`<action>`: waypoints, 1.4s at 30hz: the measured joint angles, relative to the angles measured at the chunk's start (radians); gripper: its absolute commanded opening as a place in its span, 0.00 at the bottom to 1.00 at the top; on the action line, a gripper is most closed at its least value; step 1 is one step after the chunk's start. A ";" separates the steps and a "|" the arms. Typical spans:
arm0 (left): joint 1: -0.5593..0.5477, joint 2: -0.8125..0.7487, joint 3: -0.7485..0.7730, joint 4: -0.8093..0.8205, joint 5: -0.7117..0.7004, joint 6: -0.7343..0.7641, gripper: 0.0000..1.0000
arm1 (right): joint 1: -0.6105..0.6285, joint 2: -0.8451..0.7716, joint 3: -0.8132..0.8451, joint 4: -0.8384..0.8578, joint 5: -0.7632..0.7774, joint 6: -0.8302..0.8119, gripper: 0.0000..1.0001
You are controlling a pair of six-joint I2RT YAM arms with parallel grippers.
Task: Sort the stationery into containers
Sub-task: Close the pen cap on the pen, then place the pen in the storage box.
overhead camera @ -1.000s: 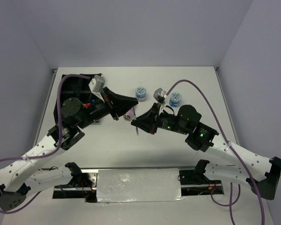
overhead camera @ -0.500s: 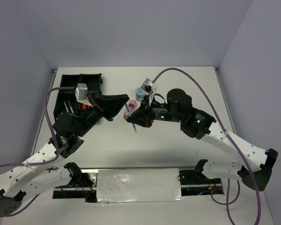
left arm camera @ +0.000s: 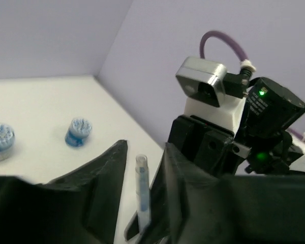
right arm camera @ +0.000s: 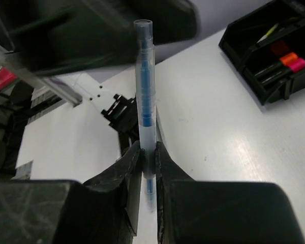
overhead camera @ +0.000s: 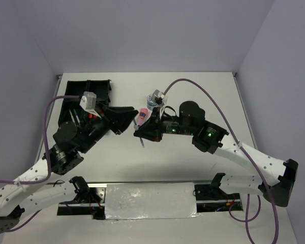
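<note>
My right gripper point(overhead camera: 141, 133) is shut on a thin grey-blue pen point(right arm camera: 145, 96) and holds it above the table; the pen stands upright between the pads in the right wrist view. My left gripper point(overhead camera: 123, 120) is open and faces the right one. In the left wrist view the pen point(left arm camera: 142, 188) stands between the open fingers point(left arm camera: 107, 173), with a gap on its left side. A pink tube point(overhead camera: 141, 116) lies just behind both grippers. Two blue-white tubs point(left arm camera: 0, 137) point(left arm camera: 79, 132) sit further back. The black organiser tray point(overhead camera: 86, 91) is at the far left.
The tray point(right arm camera: 244, 46) holds markers with orange point(right arm camera: 290, 58), pink point(right arm camera: 297, 64) and red point(right arm camera: 279, 48) caps and a yellow-green pen point(right arm camera: 267, 33). One tub point(overhead camera: 153, 99) shows behind the right arm in the top view. The right arm's purple cable point(overhead camera: 213, 99) arcs over the table's middle.
My right gripper has moved left with the pen, bringing it between the left gripper's open fingers. The left gripper has drawn back a little to the left. The right arm now covers one tub.
</note>
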 measured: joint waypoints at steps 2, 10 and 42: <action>-0.018 0.014 0.061 -0.145 -0.022 0.020 0.66 | 0.023 -0.026 -0.079 0.087 0.034 0.008 0.00; -0.032 0.052 0.157 -0.355 -0.066 0.034 0.68 | 0.063 -0.061 -0.165 0.235 0.135 0.021 0.00; 1.034 0.946 0.572 -0.854 -0.259 0.188 0.00 | -0.369 -0.272 -0.532 0.163 0.166 0.201 1.00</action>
